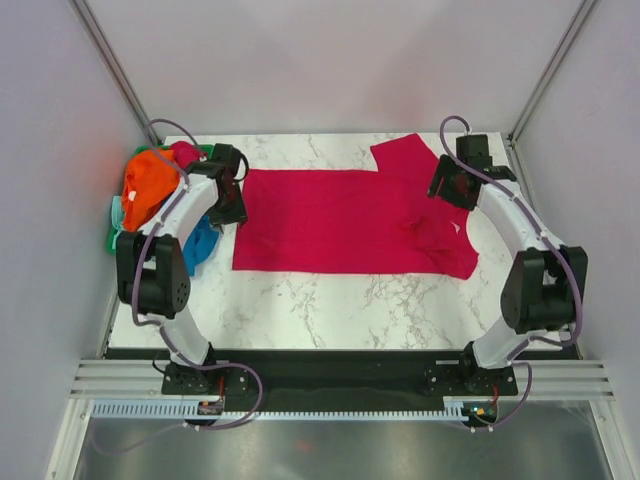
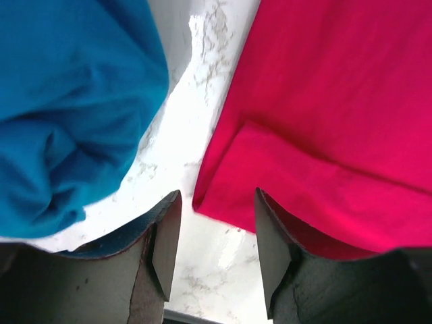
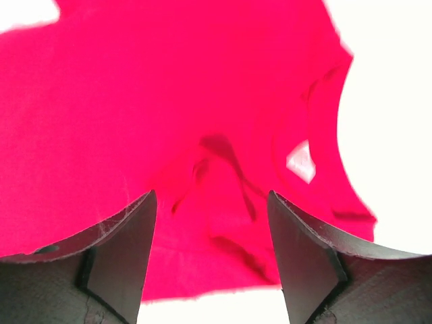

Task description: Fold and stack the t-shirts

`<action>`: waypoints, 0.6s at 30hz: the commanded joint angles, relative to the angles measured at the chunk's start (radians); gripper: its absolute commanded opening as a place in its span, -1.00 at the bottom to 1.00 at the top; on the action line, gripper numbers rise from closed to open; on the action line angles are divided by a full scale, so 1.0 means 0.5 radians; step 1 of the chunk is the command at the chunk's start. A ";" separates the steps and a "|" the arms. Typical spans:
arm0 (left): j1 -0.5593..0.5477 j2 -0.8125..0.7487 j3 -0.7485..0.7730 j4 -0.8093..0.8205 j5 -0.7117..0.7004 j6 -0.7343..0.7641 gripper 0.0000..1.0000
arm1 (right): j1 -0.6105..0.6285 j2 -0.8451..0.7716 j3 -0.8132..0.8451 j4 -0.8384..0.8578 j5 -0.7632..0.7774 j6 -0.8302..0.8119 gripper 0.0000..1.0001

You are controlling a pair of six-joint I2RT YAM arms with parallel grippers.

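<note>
Shirts counted in view: at least four. One magenta-red t-shirt (image 1: pixel 340 220) is lying spread flat at the middle of the marble worktop (image 1: pixel 330 310), its collar pointing to the right and one sleeve reaching toward the far right corner. Creases are gathering just inside the collar. At its left hem the cloth is lying doubled in a narrow fold.

One orange t-shirt (image 1: pixel 150 185), one blue t-shirt (image 2: pixel 67 101) and another red one are sitting bunched in a single heap just left of the magenta-red t-shirt, with the orange at the far end and the blue at the near end. A green strip (image 1: pixel 113 238) is showing at the side of the heap away from the magenta-red t-shirt; whether it is cloth or plastic cannot be told.

Arms counted: two, each carrying two fingers. The left gripper (image 2: pixel 216 202) is hovering over the left hem of the magenta-red t-shirt, its fingers (image 2: pixel 165 250) standing apart and gripping nothing. The right gripper (image 3: pixel 210 196) is hovering over the collar end of the same shirt, its fingers (image 3: pixel 128 250) likewise standing wide apart, with no cloth between them
</note>
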 commanded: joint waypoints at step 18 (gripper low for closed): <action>-0.350 -0.838 -0.975 0.356 -0.022 0.156 -0.07 | 0.082 -0.091 -0.573 0.201 -0.108 -0.021 -0.07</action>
